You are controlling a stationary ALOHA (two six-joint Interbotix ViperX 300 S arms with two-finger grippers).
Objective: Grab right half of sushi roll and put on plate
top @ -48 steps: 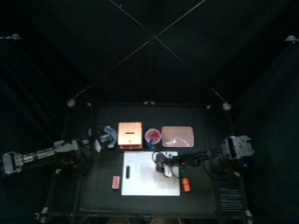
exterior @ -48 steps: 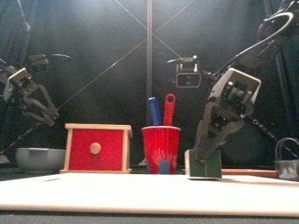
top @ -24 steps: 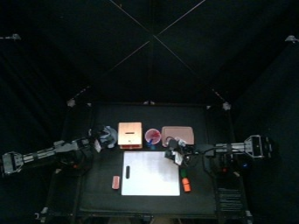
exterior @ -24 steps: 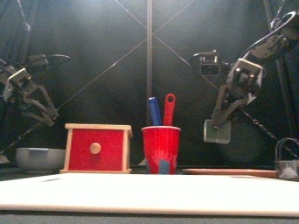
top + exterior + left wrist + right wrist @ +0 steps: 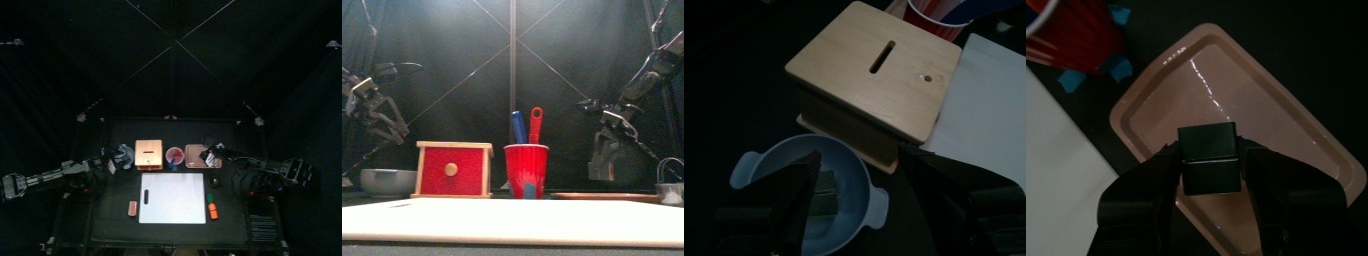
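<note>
The right claw [image 5: 1213,170] grips the sushi half [image 5: 1209,160] upright above the plate [image 5: 1280,125].

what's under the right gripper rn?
The right gripper holds a dark sushi piece directly over the pink plate. The plate's visible surface is bare; the part beneath the piece and jaws is hidden.
</note>
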